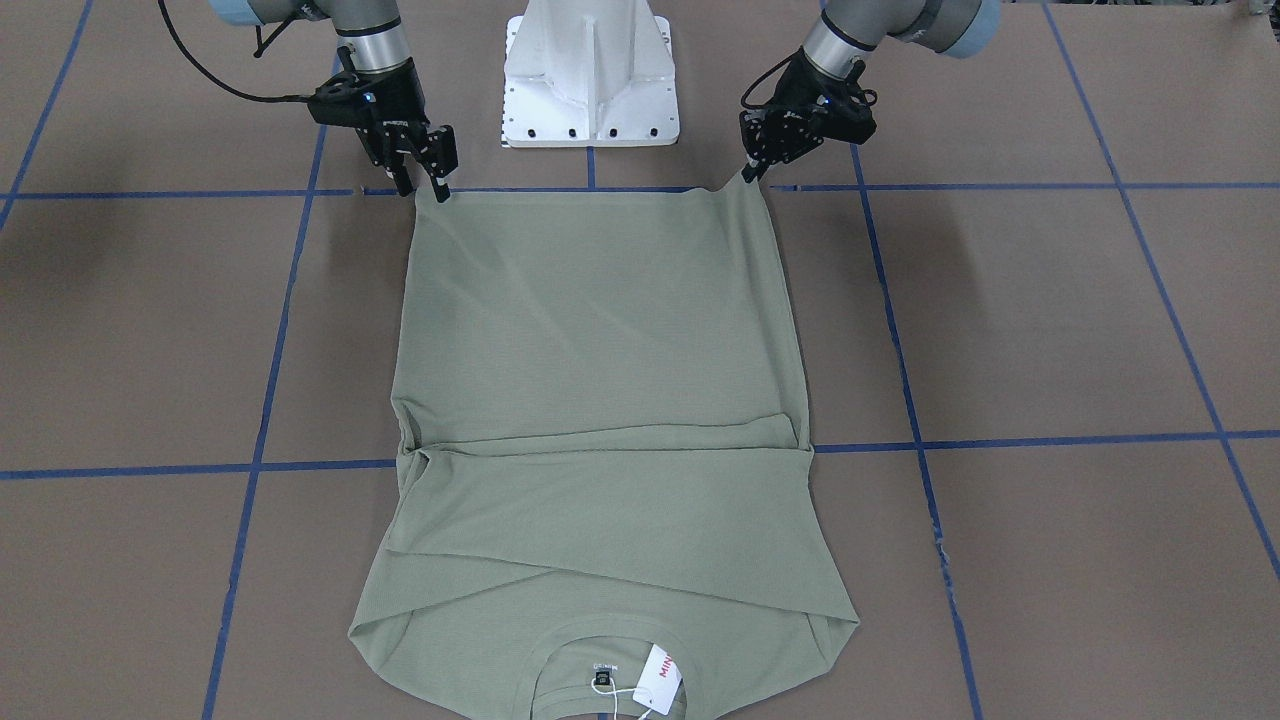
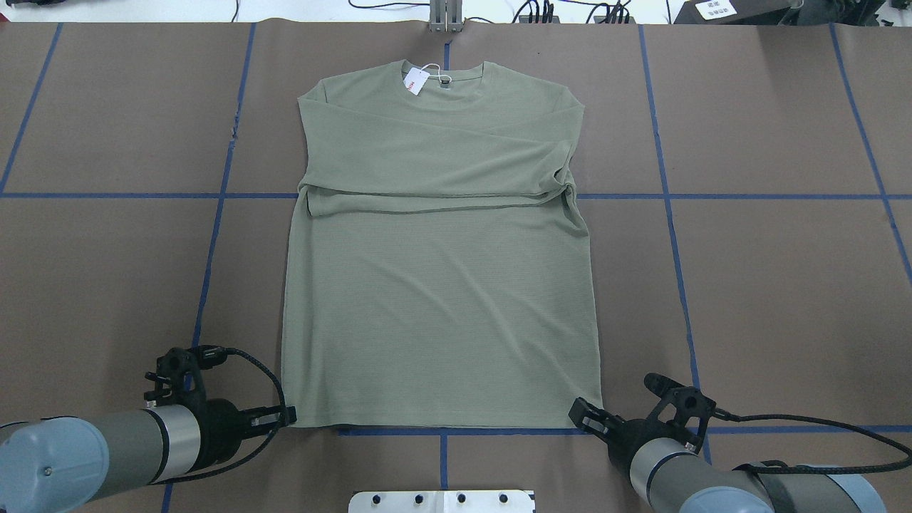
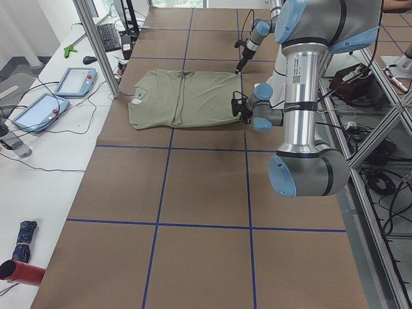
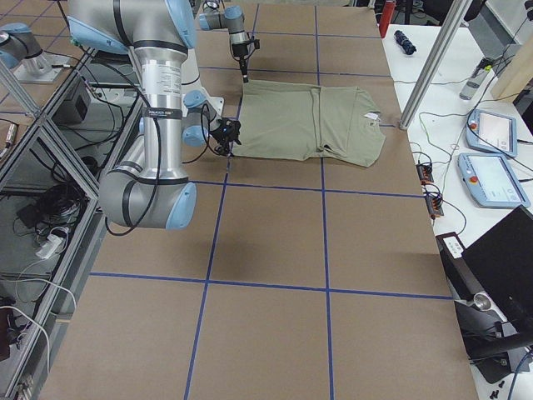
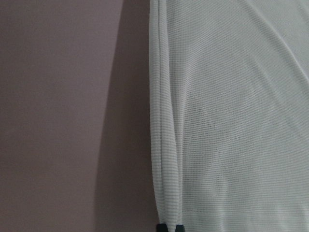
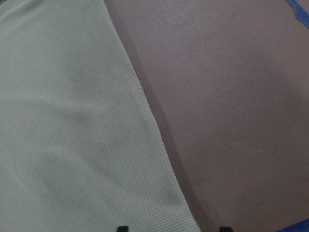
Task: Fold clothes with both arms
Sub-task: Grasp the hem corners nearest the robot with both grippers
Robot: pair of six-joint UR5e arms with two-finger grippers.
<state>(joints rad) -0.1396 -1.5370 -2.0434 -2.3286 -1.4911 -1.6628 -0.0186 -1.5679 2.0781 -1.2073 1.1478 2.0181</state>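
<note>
Sage-green long-sleeved shirt (image 2: 438, 285) flat at mid-tabletop (image 2: 769, 285), sleeves (image 2: 427, 203) crossed over the chest, hem toward the robot. We see the left hand (image 1: 750, 172) clenched on one hem corner and the right hand (image 1: 424, 187) spread open astride the other. We judge this the hem-gripping step; next, the right hand must close before both lift.

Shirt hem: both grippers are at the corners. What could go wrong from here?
The left gripper looks shut on its shirt corner, while the right gripper is open astride its corner; lifting now would likely skew the fold. The sleeves folded across the chest lie loose and might slip out.
</note>
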